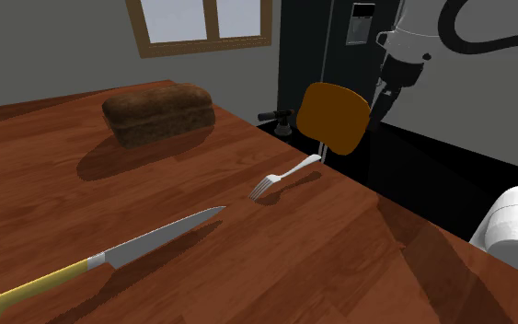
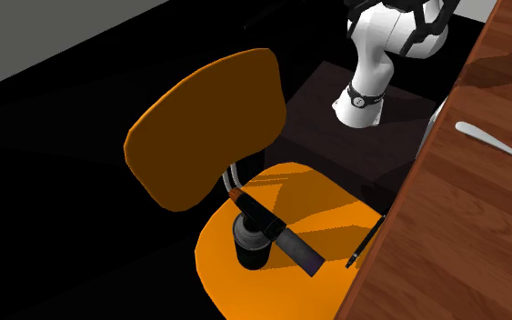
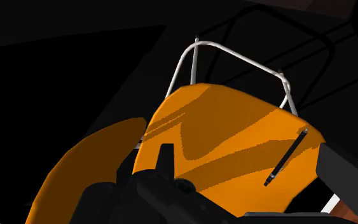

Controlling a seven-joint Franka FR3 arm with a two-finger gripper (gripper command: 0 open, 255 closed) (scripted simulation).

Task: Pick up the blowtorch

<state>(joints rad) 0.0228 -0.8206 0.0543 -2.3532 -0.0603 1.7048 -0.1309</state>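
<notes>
The blowtorch (image 2: 265, 235) is black, a short canister with a long nozzle tube, and it stands on the orange chair seat (image 2: 326, 205) near the backrest. From the shoulder view the blowtorch (image 1: 280, 119) shows just left of the chair back (image 1: 336, 116). My gripper (image 1: 379, 109) hangs at the end of the arm to the right of the chair back, above the seat. In the wrist view the blowtorch (image 3: 171, 197) is a black mass close below the gripper (image 3: 157, 168). The fingers stand wide apart, touching nothing, one finger (image 3: 344, 178) at the side.
A thin black pen (image 2: 365, 244) lies on the seat by the wooden table edge (image 2: 445, 191). On the table are a bread loaf (image 1: 159, 112), a fork (image 1: 284, 177) and a yellow-handled knife (image 1: 109, 253). Black area surrounds the chair.
</notes>
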